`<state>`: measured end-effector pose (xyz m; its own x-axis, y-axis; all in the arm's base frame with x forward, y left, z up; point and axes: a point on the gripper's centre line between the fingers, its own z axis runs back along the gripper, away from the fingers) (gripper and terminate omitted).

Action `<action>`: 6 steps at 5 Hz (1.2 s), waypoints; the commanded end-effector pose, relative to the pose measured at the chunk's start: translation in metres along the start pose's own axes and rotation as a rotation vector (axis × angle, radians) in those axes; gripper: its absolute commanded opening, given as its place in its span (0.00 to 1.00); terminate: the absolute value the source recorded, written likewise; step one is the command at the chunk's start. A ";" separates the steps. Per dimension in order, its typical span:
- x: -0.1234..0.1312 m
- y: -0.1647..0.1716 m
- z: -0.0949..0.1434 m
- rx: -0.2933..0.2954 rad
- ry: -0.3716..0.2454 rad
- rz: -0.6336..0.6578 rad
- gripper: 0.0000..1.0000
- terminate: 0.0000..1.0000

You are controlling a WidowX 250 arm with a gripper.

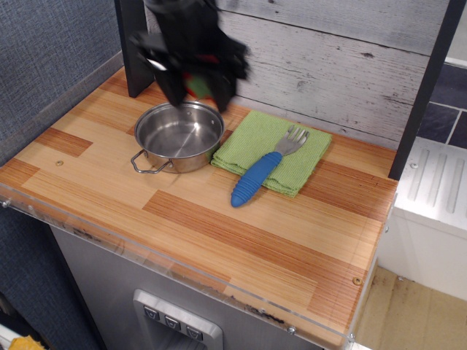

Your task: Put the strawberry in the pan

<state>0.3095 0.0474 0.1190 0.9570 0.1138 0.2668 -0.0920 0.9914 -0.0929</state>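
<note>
The pan (179, 136) is a shiny steel pot with wire loop handles, standing at the back left of the wooden counter; its inside is bare. My gripper (197, 89) is black and motion-blurred, hanging above the pan's far rim. It is shut on the strawberry (198, 85), which shows as a red and green patch between the fingers.
A green cloth (272, 152) lies to the right of the pan with a blue-handled fork (260, 175) on it. A dark post (134, 48) stands behind the pan at the plank wall. The counter's front edge (182, 273) has a clear lip.
</note>
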 end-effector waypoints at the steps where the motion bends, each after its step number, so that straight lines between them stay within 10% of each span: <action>1: 0.011 0.052 -0.021 0.044 0.065 0.026 0.00 0.00; 3: -0.001 0.036 -0.049 0.037 0.145 -0.034 0.00 0.00; 4: -0.002 0.034 -0.052 0.044 0.171 -0.040 1.00 0.00; 6: 0.008 0.029 -0.011 0.055 0.115 -0.070 1.00 0.00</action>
<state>0.3146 0.0749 0.0851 0.9953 0.0496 0.0829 -0.0460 0.9979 -0.0446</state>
